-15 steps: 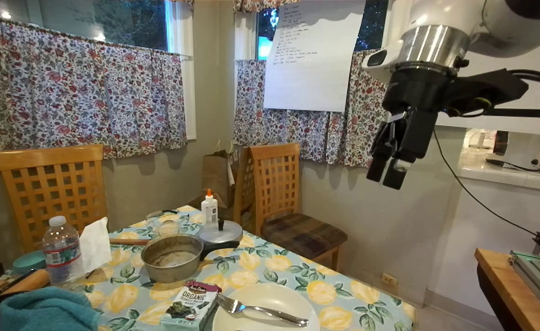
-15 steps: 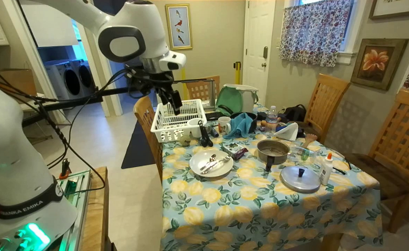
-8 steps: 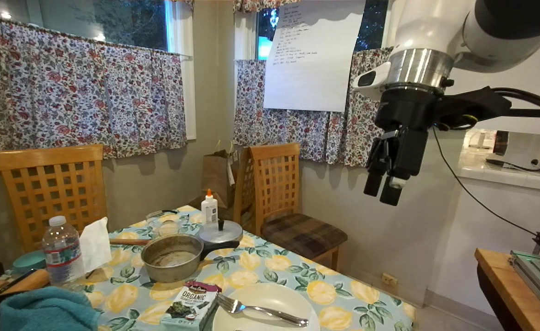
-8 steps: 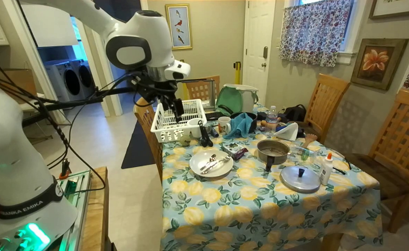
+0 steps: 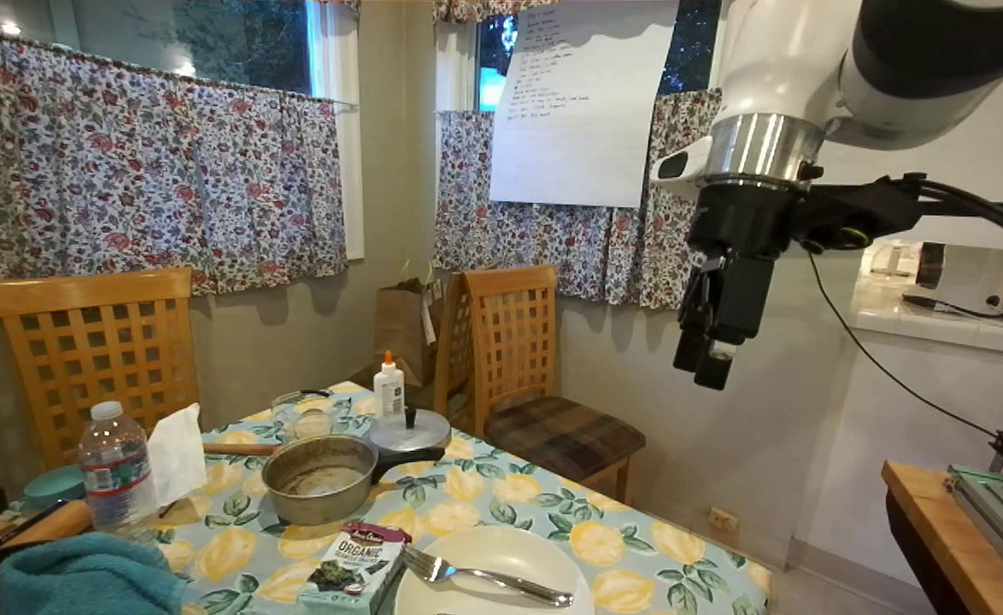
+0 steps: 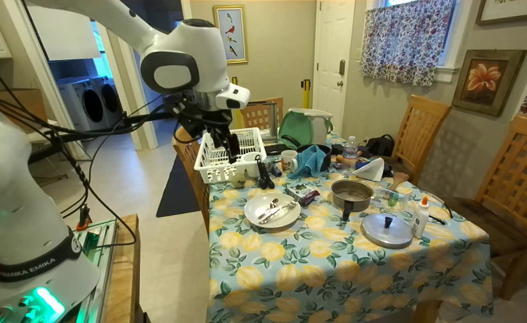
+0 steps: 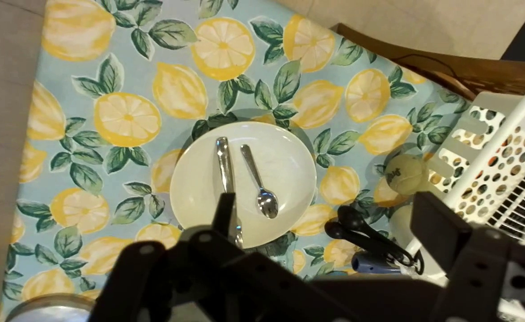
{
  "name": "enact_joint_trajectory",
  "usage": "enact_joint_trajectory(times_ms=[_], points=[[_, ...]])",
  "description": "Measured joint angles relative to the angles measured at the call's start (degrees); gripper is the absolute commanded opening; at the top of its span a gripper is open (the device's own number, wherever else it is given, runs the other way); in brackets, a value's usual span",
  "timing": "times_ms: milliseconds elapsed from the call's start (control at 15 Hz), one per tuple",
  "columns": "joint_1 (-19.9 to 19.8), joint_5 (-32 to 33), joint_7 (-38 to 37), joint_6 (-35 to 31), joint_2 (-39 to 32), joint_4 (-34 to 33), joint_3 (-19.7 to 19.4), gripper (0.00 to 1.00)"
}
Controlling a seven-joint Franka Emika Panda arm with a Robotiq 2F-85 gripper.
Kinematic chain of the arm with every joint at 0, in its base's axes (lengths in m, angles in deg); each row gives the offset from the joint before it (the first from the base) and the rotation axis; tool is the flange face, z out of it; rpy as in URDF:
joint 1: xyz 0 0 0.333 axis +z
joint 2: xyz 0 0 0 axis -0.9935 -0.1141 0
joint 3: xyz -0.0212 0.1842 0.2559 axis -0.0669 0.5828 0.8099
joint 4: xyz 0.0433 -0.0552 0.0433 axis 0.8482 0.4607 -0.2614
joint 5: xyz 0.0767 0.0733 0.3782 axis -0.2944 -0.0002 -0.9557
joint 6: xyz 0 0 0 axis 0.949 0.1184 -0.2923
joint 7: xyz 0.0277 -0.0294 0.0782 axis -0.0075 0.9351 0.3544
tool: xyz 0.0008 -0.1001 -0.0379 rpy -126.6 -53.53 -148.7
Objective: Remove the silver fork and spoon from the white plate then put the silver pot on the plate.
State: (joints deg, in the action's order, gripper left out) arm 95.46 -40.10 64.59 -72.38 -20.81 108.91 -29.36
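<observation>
On the lemon-print table lies the white plate (image 7: 191, 192), bearing the silver fork (image 7: 225, 163) and spoon (image 7: 268, 203). In the wrist view a gripper finger covers part of the fork; both utensils show on the plate in an exterior view, the fork (image 6: 281, 212) beside the spoon (image 6: 269, 208). The silver pot (image 5: 322, 483) rests on the table past a snack box, its dark handle sticking out. My gripper (image 7: 332, 214) is open, with nothing held between its wide-set fingers. In an exterior view the gripper (image 6: 233, 154) hangs in the air above the white basket's near part.
A white basket (image 6: 223, 175) stands near the plate, with black-handled utensils (image 7: 365, 232) and a ball (image 7: 406, 173) close by. The snack box (image 5: 352, 568) touches or nearly touches the plate. A metal lid (image 6: 387, 231) and a glue bottle (image 6: 420, 218) sit beside the pot.
In both exterior views the arm has come lower, shifting left in the view facing the windows and slightly right in the view with the basket. The plate, utensils and pot have stayed put.
</observation>
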Motion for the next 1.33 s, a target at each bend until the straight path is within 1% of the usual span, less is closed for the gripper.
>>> enact_joint_trajectory(times_ms=[200, 533, 667, 933, 1067, 1200, 1333], points=[[-1.38, 0.78, 1.30, -0.72, -4.97, -1.45, 0.03, 1.00], [-3.29, 5.12, 3.39, -3.64, -16.25, -6.66, 1.52, 1.00], [-4.07, 5.79, 4.49, -6.58, -20.74, -9.04, 2.79, 1.00], [-6.09, 6.15, 6.01, -14.60, -28.71, -13.26, 6.08, 1.00], [-8.29, 5.86, 6.96, -13.17, -32.03, -15.78, 8.69, 1.00], [-9.59, 5.93, 6.84, -9.63, -33.32, -17.62, 9.48, 1.00], [-10.15, 5.93, 6.84, -8.40, -33.33, -18.33, 9.56, 1.00]])
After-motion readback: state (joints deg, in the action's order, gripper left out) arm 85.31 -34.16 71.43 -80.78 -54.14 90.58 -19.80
